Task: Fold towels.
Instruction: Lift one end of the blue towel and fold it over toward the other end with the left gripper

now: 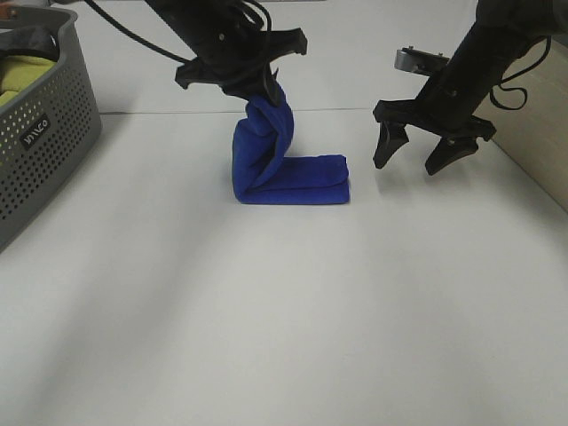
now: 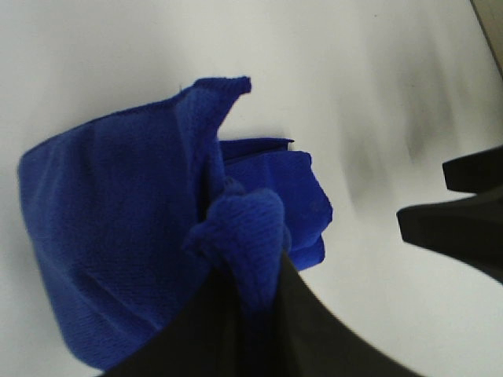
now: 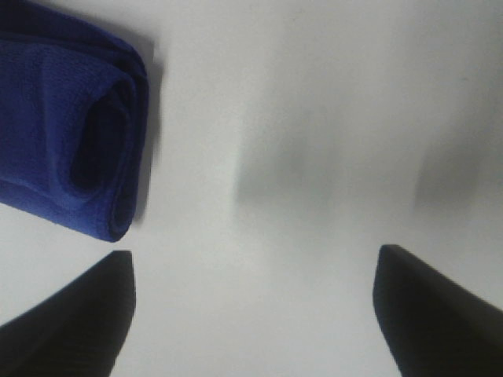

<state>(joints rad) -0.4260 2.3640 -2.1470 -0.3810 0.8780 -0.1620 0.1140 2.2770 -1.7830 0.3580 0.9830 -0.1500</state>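
Towel (image 1: 297,180), blue and partly folded, lay on the white worktop (image 1: 266,337) toward its far edge, near the middle. Its left end stood upright, pinched between the closed jaws of the left gripper (image 1: 268,89) directly above it. The right gripper (image 1: 410,162) hung empty with its jaws spread wide, just off the towel's right end, clear of the cloth and nearer the right edge.

setting: lab-style test bench | cues: plain white table (image 1: 266,337); grey perforated basket (image 1: 44,151) on its left side
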